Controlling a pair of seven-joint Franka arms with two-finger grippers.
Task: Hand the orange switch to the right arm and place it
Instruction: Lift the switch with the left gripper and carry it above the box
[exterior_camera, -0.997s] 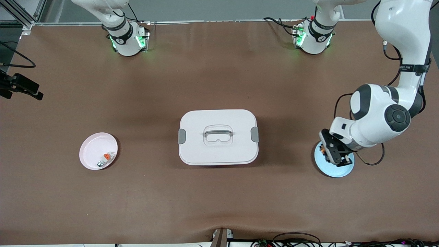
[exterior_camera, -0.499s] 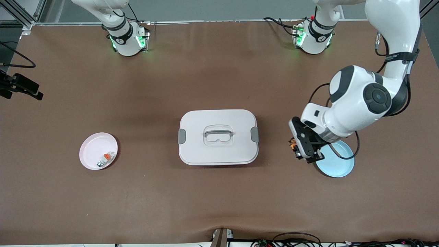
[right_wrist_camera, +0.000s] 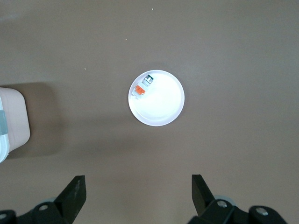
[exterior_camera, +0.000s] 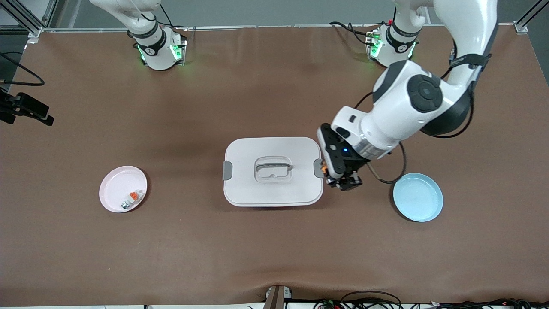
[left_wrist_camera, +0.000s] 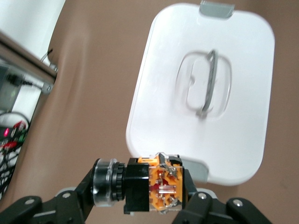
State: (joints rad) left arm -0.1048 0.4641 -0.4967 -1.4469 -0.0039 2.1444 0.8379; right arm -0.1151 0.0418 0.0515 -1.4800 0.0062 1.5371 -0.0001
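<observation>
Your left gripper (exterior_camera: 339, 177) pinches the orange switch (left_wrist_camera: 152, 184) over the white box's (exterior_camera: 272, 191) edge, while the right gripper (right_wrist_camera: 138, 193), spread wide above bare table short of the pink plate (right_wrist_camera: 163, 116), awaits handover and placing.

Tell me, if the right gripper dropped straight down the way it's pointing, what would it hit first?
Most likely bare brown table. The right gripper, fingers open, points down at open tabletop; the pink plate with its small whitish part lies a little ahead of the fingertips, not between them. Height is hard to judge.
</observation>
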